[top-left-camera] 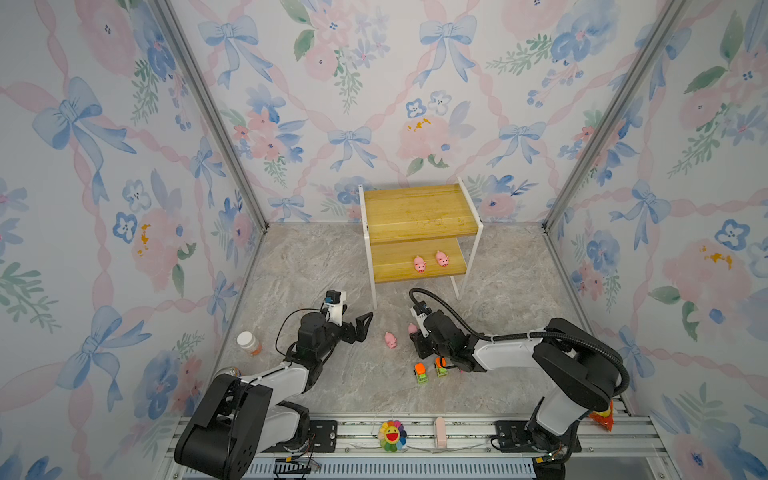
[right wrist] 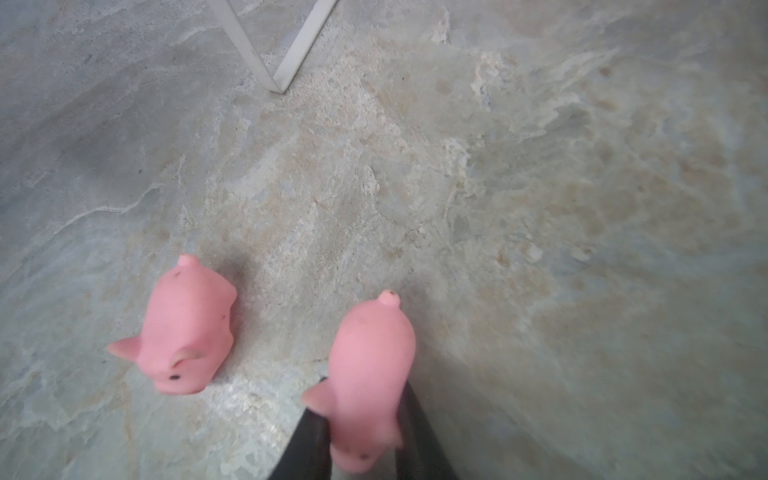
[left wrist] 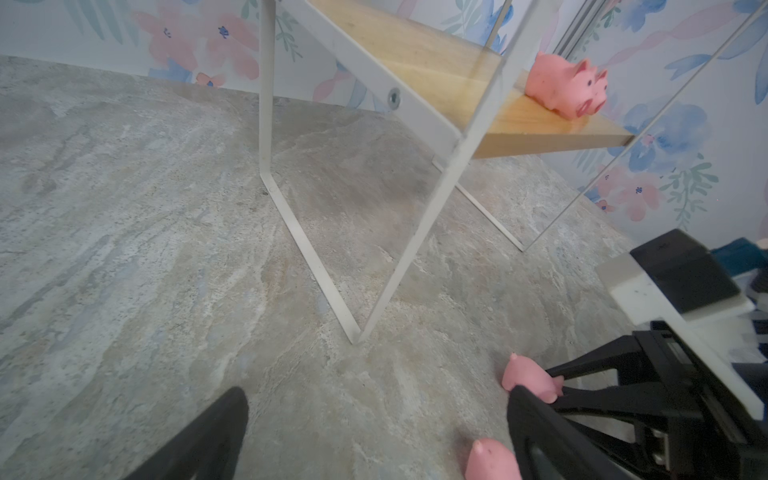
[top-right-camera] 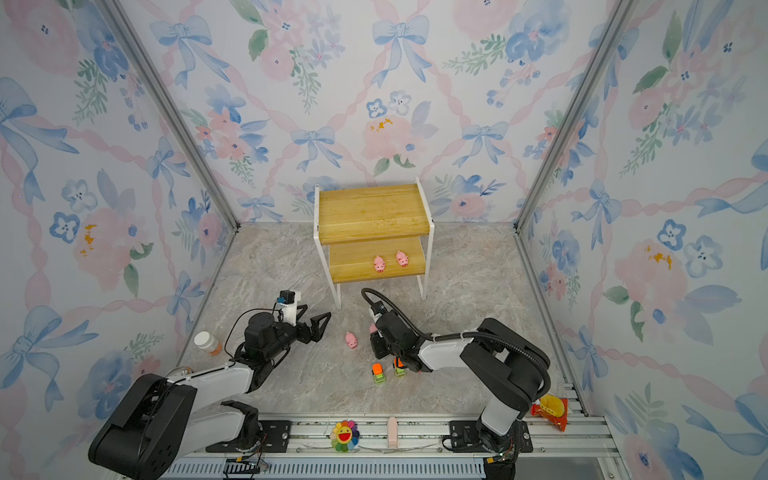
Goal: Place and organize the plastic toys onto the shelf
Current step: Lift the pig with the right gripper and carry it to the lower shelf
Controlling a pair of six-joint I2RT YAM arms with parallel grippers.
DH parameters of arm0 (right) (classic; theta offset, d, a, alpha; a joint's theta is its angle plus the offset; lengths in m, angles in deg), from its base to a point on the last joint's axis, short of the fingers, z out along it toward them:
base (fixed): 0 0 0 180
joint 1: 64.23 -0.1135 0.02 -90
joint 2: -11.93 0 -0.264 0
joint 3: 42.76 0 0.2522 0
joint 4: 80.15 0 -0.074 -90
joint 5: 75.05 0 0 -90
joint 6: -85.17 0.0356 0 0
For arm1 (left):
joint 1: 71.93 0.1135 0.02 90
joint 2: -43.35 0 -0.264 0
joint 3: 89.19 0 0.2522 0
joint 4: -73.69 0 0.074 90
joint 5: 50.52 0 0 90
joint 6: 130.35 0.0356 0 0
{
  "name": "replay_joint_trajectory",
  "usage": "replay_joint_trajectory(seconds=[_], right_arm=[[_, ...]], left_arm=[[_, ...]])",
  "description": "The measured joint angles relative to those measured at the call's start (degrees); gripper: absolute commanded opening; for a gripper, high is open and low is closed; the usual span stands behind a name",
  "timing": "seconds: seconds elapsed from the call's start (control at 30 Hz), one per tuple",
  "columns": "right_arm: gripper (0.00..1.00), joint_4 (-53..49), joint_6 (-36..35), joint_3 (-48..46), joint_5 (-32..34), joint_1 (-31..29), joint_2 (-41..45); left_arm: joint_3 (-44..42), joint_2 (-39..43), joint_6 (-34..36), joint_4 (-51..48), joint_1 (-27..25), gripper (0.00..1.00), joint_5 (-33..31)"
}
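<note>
The shelf (top-left-camera: 419,216) stands at the back with two pink pigs (top-left-camera: 419,263) (top-left-camera: 441,258) on its lower board; its top board is bare. My right gripper (right wrist: 365,419) is shut on a third pig (right wrist: 370,365), low over the floor in front of the shelf's left leg. A fourth pig (top-left-camera: 390,339) lies loose on the floor just left of it. Two orange-topped green trucks (top-left-camera: 421,372) (top-left-camera: 440,367) sit beside the right arm, the right one partly hidden by it. My left gripper (top-left-camera: 353,322) hovers open and empty left of the loose pig.
A white-capped orange bottle (top-left-camera: 248,343) stands at the left wall. A rainbow flower plush (top-left-camera: 392,435) and a small pink piece (top-left-camera: 439,432) rest on the front rail, and an orange packet (top-right-camera: 550,409) lies at the right arm's base. Patterned walls enclose three sides.
</note>
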State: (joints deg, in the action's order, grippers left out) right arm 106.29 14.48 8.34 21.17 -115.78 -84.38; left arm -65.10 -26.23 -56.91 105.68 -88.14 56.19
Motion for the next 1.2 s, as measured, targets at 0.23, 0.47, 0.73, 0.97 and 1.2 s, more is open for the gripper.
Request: replay_joint_trajectory(seconds=[0.23,0.47,0.73,0.97,1.2], right_arm=[[0.25,-3.69,-1.62,0.46,-0.09,-0.31,7.04],[0.25,-7.45,-4.94,6.69,0.52,-1.27,14.01],[0.26,-10.4,-10.12,18.58,2.27,-1.38,13.94],[0.26,-11.28,-12.13,23.52,3.85,-0.85,10.93],[0.27,-12.66,-12.13,23.52,4.37,0.07,9.68]], left_arm=[[0.0,0.0,0.0,0.02,0.0,0.98,0.02],[0.0,0.0,0.0,0.02,0.0,0.98,0.04],[0.0,0.07,0.0,0.02,0.0,0.98,0.04],[-0.11,1.2,0.0,0.02,0.0,0.98,0.02],[-0.13,1.14,0.0,0.02,0.0,0.98,0.04]])
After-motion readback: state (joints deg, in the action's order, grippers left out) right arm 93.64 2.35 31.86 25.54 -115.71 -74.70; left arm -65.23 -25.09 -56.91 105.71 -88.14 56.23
